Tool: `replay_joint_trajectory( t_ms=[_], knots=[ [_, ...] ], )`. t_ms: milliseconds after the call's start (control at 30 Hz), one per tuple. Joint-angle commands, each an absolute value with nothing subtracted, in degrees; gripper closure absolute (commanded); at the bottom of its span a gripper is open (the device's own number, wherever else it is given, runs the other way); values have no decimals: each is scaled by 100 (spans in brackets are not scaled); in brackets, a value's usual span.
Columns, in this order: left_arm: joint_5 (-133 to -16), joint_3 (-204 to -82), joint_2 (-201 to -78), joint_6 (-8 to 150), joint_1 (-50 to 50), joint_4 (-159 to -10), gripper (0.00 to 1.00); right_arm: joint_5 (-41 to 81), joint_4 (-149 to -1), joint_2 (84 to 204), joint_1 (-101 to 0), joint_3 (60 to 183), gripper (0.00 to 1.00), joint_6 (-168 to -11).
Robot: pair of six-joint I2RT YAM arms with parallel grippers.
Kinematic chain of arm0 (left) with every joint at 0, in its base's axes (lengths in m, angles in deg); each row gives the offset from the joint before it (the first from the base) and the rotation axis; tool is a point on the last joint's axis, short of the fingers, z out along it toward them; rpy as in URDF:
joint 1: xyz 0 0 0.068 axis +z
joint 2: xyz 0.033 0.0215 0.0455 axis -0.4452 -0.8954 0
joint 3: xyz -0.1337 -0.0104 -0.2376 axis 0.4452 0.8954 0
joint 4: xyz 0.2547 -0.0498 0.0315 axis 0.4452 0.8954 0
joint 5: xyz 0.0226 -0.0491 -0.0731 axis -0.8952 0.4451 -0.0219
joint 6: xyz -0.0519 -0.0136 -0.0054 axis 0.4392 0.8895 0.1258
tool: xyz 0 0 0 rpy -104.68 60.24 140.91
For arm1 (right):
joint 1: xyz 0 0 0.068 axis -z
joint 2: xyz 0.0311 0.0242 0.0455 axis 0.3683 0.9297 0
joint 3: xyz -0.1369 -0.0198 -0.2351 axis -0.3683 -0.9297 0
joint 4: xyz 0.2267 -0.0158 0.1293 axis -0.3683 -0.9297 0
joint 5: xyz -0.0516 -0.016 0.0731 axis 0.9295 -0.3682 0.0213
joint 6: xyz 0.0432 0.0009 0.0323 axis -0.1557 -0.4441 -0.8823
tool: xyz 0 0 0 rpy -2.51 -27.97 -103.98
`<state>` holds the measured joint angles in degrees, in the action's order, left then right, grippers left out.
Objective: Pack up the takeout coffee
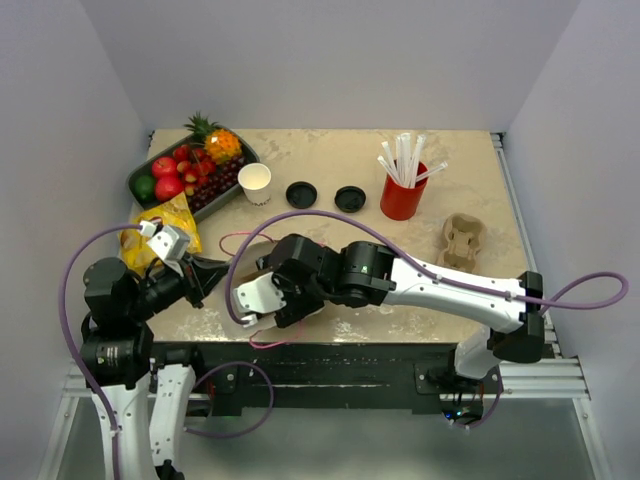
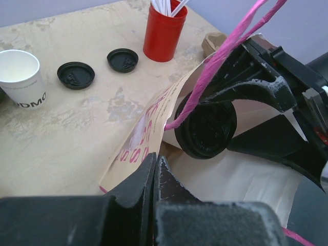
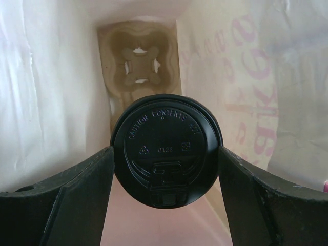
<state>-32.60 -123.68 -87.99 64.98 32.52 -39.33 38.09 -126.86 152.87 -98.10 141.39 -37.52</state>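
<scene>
White walls box in the beige marbled counter (image 1: 340, 150) on my overhead feed. At the far left sits a dark tray (image 1: 248, 153) of fruit, and just nearer than it lies a yellow snack bag (image 1: 165, 225). Near the left edge, my left tool (image 2: 155, 171) has its fingers pressed together on the rim of a paper bag (image 2: 143, 133) with pink print, which stands upright with the mouth open upward. That arm reaches across from the right, and my right tool (image 3: 166, 154) is inside the bag's mouth, clamped on a black lid (image 3: 166, 138) with one finger on each side of it. The lid faces my right wrist camera with its raised lettering showing, and I cannot tell whether a cup sits behind it. Deeper in the bag, past the lid, a moulded cardboard holder (image 3: 139, 66) rests against the bottom. Out on the counter, to the right of the tray, a white paper cup (image 1: 254, 183) stands upright and uncovered. Two loose black lids (image 1: 301, 194) lie just right of it, side by side and apart from each other. Further right stands a red cup (image 1: 403, 198) of white straws (image 1: 405, 155). Nearer and to the right of that, a cardboard cup carrier (image 1: 462, 240) lies by itself.
</scene>
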Motion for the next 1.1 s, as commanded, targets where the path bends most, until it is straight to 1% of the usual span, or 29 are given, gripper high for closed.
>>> replay_joint_trajectory(
  t_ms=[0,67,167,200,300,567,733,867,1067],
  knots=[
    [-2802,-12427,-8701,6085,3487,-3689,100,4053,-12601,15427,-9825,14555,100,-3734],
    [-2802,-12480,-8692,6067,3487,-3645,100,4071,-12627,15454,-9816,14512,100,-3611],
    [-2872,-12586,-8727,6128,3479,-3741,100,3966,-12662,15340,-9817,14135,100,-3304],
    [-2872,-12603,-8719,6172,3479,-3777,100,3887,-12619,15261,-9816,13829,100,-3164],
    [-2767,-12639,-8736,6269,3479,-3856,100,3807,-12320,14954,-9825,13266,100,-2926],
    [-2556,-12445,-8780,6181,3479,-3882,100,3781,-11627,14698,-9720,12509,100,-2389],
    [-2521,-12288,-8789,6242,3487,-3926,100,3790,-11520,14882,-9273,12604,100,-2678],
    [-2441,-12155,-9008,6409,3487,-3988,100,3439,-11467,15111,-8903,12999,100,-2863],
    [-2459,-12067,-9263,6664,3487,-4286,100,2919,-11406,15252,-8718,13027,100,-2556]
  ],
)
